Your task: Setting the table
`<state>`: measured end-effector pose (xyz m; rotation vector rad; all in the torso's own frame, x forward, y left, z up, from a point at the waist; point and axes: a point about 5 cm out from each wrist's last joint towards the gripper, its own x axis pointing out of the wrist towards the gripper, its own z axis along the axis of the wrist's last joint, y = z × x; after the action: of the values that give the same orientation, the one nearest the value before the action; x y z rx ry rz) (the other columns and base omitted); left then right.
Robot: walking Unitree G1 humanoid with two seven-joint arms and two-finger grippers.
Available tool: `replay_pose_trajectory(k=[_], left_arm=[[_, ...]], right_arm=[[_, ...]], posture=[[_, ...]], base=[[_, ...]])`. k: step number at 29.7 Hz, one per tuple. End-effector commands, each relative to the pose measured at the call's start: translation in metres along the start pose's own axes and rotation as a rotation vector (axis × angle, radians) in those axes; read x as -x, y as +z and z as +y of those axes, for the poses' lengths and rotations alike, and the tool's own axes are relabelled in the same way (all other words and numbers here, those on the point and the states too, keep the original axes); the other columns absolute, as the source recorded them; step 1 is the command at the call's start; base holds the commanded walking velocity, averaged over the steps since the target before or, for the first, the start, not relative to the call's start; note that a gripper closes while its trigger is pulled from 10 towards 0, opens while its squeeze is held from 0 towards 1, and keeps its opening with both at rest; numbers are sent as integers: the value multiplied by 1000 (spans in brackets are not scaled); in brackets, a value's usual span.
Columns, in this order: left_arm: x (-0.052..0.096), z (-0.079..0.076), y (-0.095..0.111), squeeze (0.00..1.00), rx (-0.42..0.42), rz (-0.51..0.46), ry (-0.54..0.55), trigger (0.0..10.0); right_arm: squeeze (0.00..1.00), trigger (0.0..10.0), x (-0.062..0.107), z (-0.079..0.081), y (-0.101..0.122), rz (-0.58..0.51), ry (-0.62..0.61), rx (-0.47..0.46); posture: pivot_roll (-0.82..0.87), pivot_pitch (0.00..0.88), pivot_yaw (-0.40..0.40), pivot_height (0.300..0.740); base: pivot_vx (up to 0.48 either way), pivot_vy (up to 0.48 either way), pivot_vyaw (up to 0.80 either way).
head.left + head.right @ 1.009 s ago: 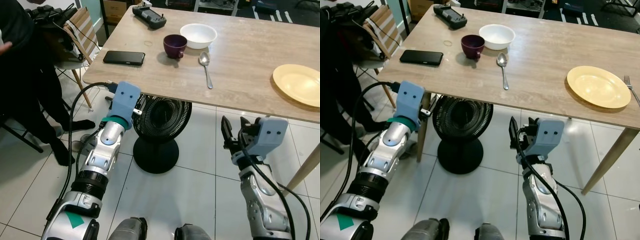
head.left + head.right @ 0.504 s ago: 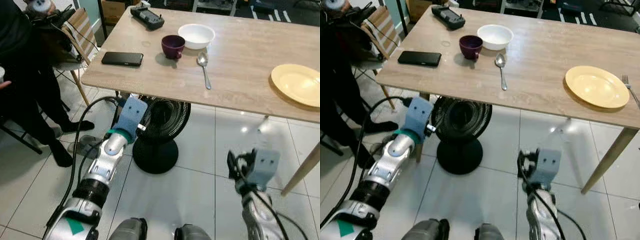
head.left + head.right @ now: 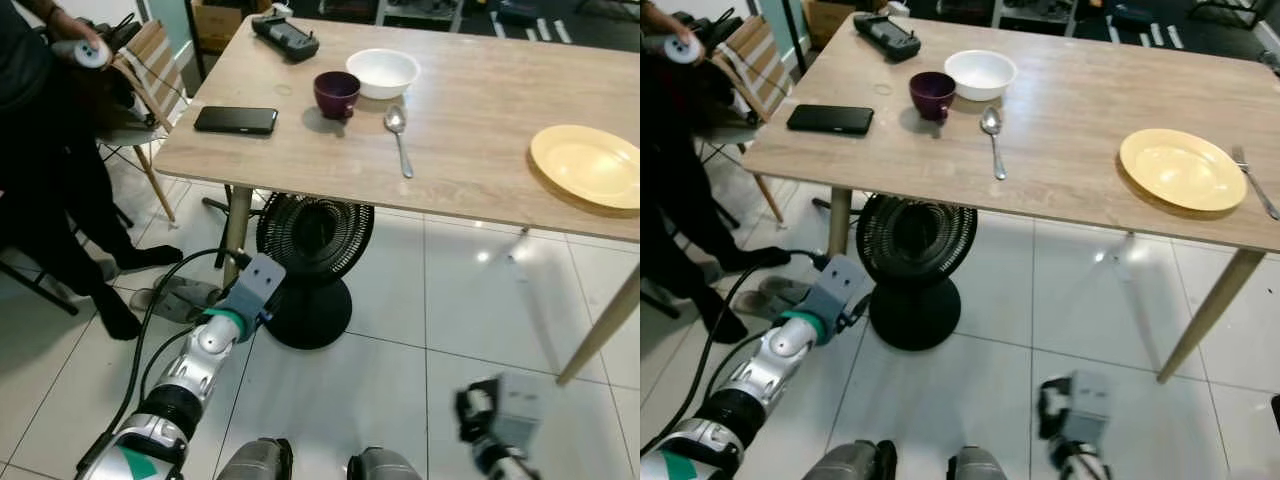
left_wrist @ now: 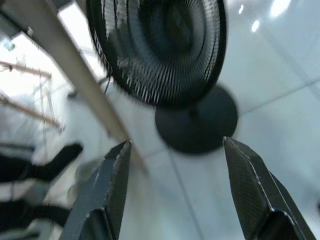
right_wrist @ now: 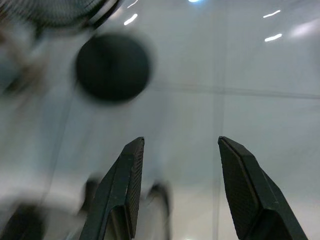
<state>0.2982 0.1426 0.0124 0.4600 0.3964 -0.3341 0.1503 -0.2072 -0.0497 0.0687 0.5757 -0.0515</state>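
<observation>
On the wooden table (image 3: 470, 120) stand a purple cup (image 3: 335, 92) and a white bowl (image 3: 382, 72), with a spoon (image 3: 398, 135) lying beside them. A yellow plate (image 3: 587, 165) sits at the right end, a fork (image 3: 1252, 180) just past it. Both arms hang low, under table height. My left gripper (image 4: 175, 145) is open, empty, and points at the black fan (image 4: 165, 50) under the table. Over the tiled floor, my right gripper (image 5: 180, 142) is open and holds nothing; its wrist (image 3: 500, 408) shows blurred at the bottom.
A black phone (image 3: 236, 120) and a black controller (image 3: 285, 38) lie on the table's left end. The floor fan (image 3: 315, 235) stands under the table beside a table leg (image 3: 236, 225). A person in dark clothes (image 3: 40, 150) stands at the left by a chair (image 3: 150, 70).
Both arms have dropped from just below the table edge towards the floor. The right wrist has sunk to the bottom of the head views. The camera has shifted slightly.
</observation>
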Motion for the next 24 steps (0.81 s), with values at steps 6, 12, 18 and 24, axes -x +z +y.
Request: replay_pose_trajectory(k=[6,12,18,24], left_arm=[[24,13,-62,0,-21,214,74,10000],[30,21,-71,0,12,236,134,10000],[24,22,-59,0,62,172,157,10000],[13,21,-29,0,84,40,120,10000]], right_arm=[[0,10000,4,9,-26,89,45,127],[0,10000,-5,15,-15,36,38,163],[0,10000,-28,34,22,-116,81,286],[0,10000,-29,44,40,-222,92,303]], posture=[[-18,2,51,740],[20,5,28,740],[58,0,14,740],[55,0,25,740]], base=[[0,0,0],[0,0,0],[0,0,0],[0,0,0]])
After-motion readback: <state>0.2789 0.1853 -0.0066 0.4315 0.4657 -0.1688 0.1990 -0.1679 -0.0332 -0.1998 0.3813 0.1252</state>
